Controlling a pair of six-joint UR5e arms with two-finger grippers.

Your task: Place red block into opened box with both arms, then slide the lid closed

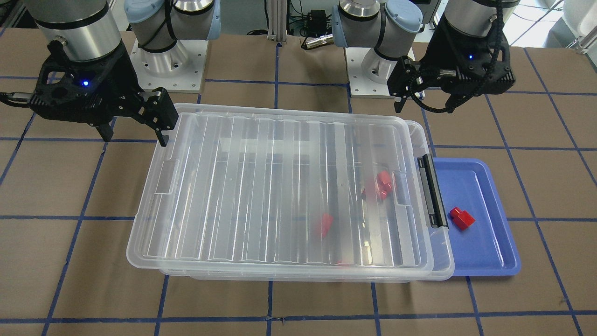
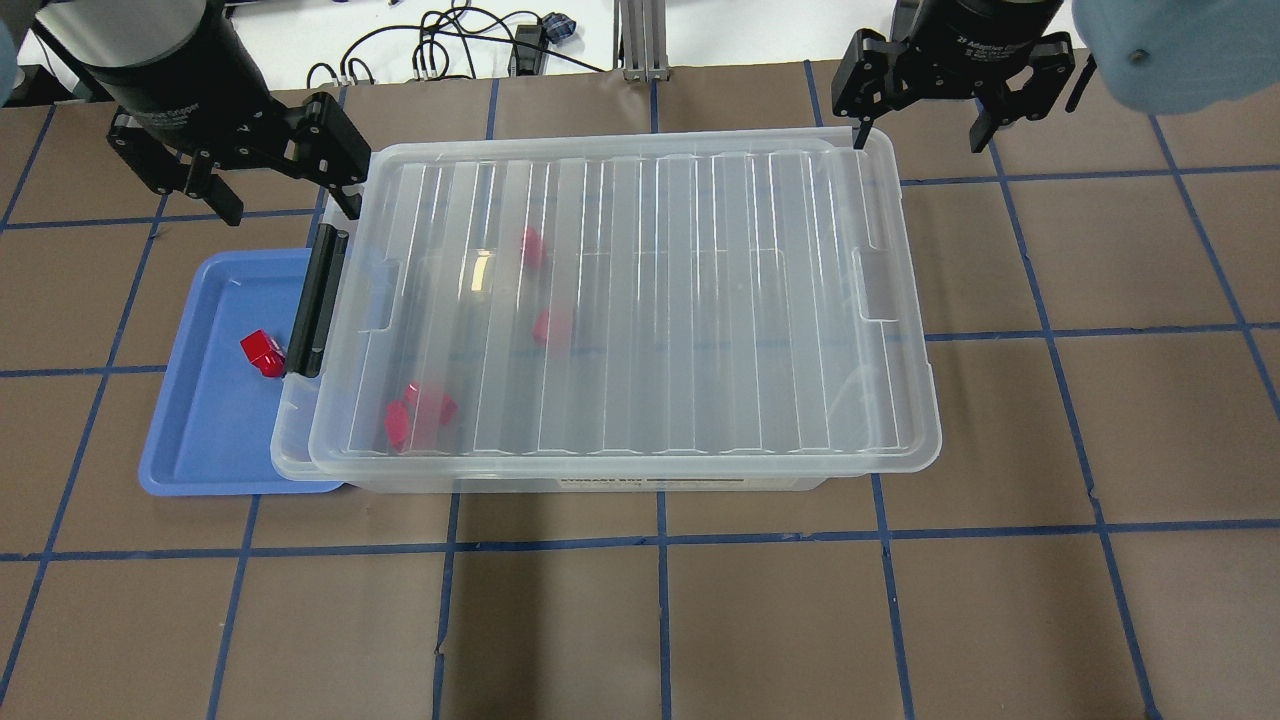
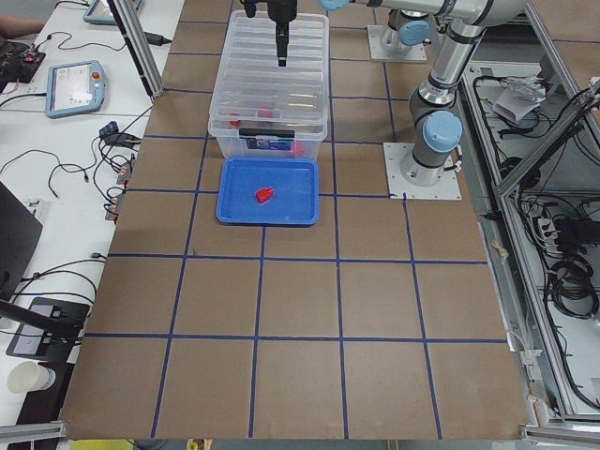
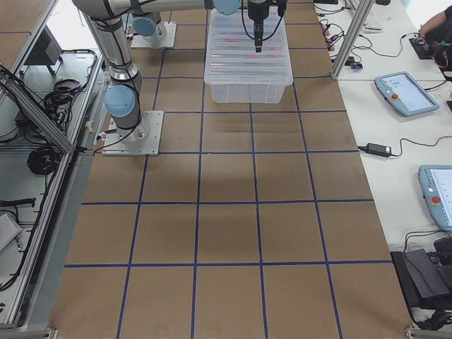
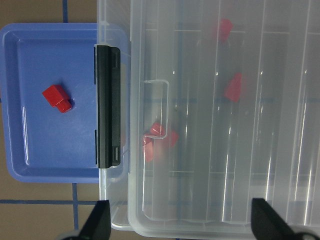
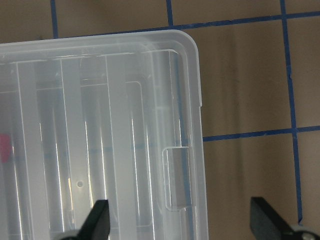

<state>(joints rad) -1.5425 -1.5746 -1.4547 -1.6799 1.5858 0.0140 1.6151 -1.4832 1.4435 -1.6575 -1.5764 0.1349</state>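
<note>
The clear box [image 2: 292,462] holds several red blocks [image 2: 420,415], seen through the ribbed lid [image 2: 700,300]. The lid lies on the box, shifted slightly away from the black handle [image 2: 318,300], so a narrow strip shows at that end. Another red block [image 2: 263,352] lies in the blue tray [image 2: 200,440]; the left wrist view shows this red block [image 5: 57,97] too. My left gripper [image 2: 285,200] hangs open and empty above the handle end. My right gripper [image 2: 917,140] hangs open and empty above the opposite short end.
The blue tray [image 1: 489,252] sits against the box's handle end, partly under its rim. Brown table with blue grid tape surrounds the box. The arm bases [image 1: 165,60] stand behind the box. Cables and tablets lie on side benches in the side views.
</note>
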